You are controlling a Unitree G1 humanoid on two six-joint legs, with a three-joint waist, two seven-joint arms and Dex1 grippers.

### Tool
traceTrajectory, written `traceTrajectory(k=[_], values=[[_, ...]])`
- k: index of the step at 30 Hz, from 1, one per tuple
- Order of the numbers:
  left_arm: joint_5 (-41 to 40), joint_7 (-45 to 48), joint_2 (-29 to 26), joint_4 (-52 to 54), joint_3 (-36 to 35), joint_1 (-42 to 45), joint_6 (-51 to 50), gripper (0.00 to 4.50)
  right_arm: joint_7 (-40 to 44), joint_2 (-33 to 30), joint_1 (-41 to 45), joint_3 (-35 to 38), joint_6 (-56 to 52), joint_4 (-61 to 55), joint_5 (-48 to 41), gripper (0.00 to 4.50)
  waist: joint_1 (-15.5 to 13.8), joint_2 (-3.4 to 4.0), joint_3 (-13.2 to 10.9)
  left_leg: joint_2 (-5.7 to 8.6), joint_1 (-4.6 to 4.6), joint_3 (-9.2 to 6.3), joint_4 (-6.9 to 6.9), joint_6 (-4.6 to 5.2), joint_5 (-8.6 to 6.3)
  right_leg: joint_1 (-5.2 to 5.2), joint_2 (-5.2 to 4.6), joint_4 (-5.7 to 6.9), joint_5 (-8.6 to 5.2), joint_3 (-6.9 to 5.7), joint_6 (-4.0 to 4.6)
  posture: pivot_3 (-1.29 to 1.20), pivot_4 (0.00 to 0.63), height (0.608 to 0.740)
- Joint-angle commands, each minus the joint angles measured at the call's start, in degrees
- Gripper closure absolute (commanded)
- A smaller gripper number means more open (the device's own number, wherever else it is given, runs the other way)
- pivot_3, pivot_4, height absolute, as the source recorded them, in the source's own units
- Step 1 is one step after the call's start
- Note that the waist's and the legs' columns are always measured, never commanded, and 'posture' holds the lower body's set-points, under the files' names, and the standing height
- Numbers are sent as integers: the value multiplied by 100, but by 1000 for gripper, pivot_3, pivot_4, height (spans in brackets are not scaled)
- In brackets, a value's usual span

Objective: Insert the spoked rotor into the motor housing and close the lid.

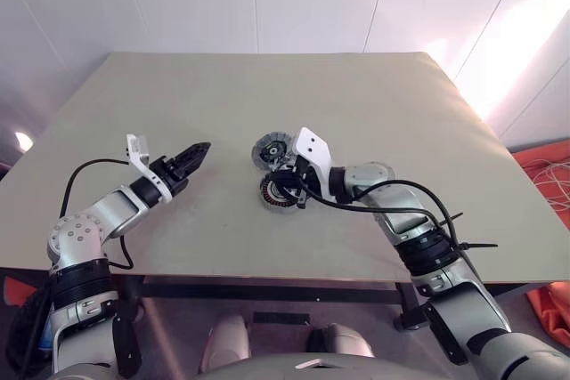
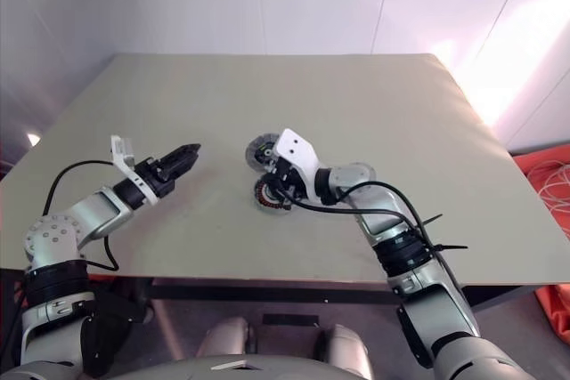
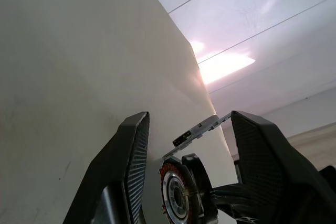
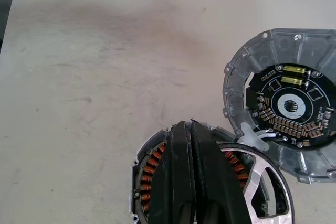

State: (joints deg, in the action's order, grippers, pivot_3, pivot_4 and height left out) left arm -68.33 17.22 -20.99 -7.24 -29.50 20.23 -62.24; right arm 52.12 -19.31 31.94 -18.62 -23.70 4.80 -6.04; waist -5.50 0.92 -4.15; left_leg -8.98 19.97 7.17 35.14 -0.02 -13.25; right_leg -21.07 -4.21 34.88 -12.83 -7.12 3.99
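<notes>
Spoked rotor point(image 4: 152, 174) is tilted over the motor housing point(image 4: 137, 167) on the counter point(image 1: 374, 113), roughly mid-counter, a bit nearer the front edge than the back; copper-coloured windings and a silver spoke section show around the black fingers over it. Lid point(image 4: 278, 100) is flipped open, lying flat just beside the housing on its far side, toward the back edge, joined to it at the rim; face up is a dark circuit ring with a pale centre, set in a grey ribbed rim. Right end effector point(image 4: 191, 129) is clenched, fingers pressed together on a thin part of the rotor, holding it. Left end effector point(image 1: 198, 152) is released, jaws parted and empty, hanging above the counter well apart from the housing toward the left edge, pointing at it; in its wrist view the rotor shows between its two fingers point(image 3: 131, 156).
</notes>
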Motion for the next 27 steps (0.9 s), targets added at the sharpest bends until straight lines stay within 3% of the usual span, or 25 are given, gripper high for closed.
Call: traceTrajectory(k=[1, 19, 27], values=[[-12, 65, -10, 20, -4, 146, 113, 1861, -6, -104, 185, 181, 14, -256, -54, 4500, 0, 0, 0, 0, 0, 0, 0, 0, 0, 1, 0, 0, 0, 0, 0, 0, 0, 740], [87, 172, 46, -151, 98, 276, 133, 1861, -41, -756, 140, 681, -104, -298, -145, 4500, -3, -1, 0, 1, 1, 1, -2, 0, 1, 0, 0, 0, 0, 0, 0, 0, 0, 740], [116, 198, -40, -199, 76, 335, 108, 1861, -79, -598, -154, 478, -50, 9, -89, 4500, -2, 0, 0, 1, 2, 1, -2, 1, 1, -2, 0, -1, 0, 0, 0, 0, 0, 740]])
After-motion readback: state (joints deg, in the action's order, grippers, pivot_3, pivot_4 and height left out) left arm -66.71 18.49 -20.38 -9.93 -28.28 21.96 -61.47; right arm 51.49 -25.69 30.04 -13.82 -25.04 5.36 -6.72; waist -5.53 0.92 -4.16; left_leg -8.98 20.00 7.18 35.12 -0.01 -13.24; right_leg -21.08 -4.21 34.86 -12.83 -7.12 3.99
